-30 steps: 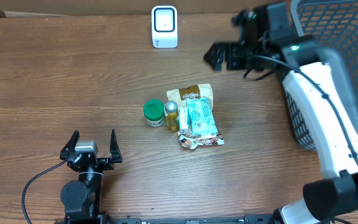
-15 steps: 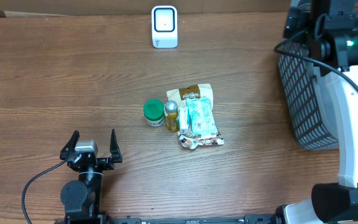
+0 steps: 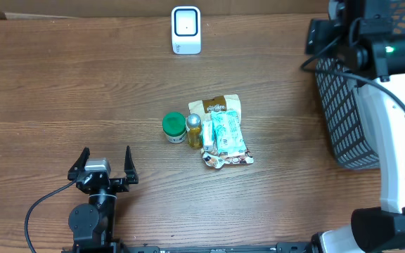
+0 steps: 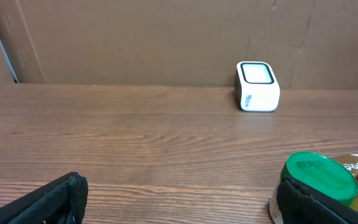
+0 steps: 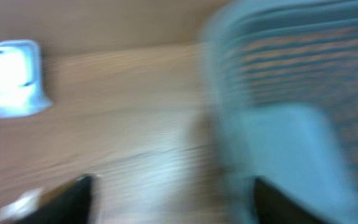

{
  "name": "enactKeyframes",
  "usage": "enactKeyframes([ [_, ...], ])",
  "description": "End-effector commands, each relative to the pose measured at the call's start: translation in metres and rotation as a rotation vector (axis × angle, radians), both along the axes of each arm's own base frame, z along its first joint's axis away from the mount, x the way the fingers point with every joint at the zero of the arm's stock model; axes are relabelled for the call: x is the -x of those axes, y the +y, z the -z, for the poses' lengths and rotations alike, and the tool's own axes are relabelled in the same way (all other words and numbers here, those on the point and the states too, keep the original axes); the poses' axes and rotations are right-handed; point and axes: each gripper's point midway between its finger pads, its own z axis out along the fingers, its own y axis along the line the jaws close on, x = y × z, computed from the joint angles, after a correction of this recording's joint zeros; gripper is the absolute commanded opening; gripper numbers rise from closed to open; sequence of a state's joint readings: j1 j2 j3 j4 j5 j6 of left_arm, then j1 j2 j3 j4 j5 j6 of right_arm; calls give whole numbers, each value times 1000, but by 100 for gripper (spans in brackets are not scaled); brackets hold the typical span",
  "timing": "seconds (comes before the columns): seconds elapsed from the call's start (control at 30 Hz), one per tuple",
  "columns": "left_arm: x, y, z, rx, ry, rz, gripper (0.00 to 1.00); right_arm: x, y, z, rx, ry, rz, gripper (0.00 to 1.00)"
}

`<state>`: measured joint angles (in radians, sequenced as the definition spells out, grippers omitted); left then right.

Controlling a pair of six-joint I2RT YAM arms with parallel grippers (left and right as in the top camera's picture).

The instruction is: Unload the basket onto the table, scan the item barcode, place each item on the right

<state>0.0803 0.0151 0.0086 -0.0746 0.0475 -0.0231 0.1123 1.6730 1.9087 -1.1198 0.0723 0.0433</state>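
The left hand [image 3: 105, 161] rested open near the surface's [image 3: 62, 84] front edge, while the right hand [image 5: 176, 202], by the basket [image 3: 337, 105], was partly open and closing.

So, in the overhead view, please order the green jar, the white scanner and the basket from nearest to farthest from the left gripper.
Measured from the left gripper, at the near left:
1. green jar, near the table centre.
2. white scanner, at the far edge.
3. basket, far right.
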Motion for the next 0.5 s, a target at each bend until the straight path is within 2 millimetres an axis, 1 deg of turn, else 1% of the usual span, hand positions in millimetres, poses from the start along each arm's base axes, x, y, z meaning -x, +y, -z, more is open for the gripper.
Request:
enactKeyframes([
  [0.0, 0, 2, 0, -2, -5, -11, 99, 21, 69, -4, -208, 38, -250, 41],
  [0.03, 0, 2, 0, -2, -5, -11, 100, 23, 73, 3, -209, 62, -247, 33],
  [0.07, 0, 2, 0, -2, -5, -11, 100, 24, 73, 12, -195, 86, -235, 27],
  [0.13, 0, 2, 0, -2, -5, -11, 100, 24, 66, 31, -137, 125, -195, 23],
  [0.17, 0, 2, 0, -2, -5, -11, 99, 24, 57, 42, -94, 149, -162, 20],
  [0.27, 0, 2, 0, -2, -5, -11, 100, 25, 32, 69, 14, 217, -75, 18],
  [0.3, 0, 2, 0, -2, -5, -11, 99, 27, 24, 74, 40, 237, -52, 18],
  [0.37, 0, 2, 0, -2, -5, -11, 100, 30, 7, 79, 91, 266, -4, 18],
  [0.47, 0, 2, 0, -2, -5, -11, 100, 33, -17, 78, 150, 275, 62, 18],
])
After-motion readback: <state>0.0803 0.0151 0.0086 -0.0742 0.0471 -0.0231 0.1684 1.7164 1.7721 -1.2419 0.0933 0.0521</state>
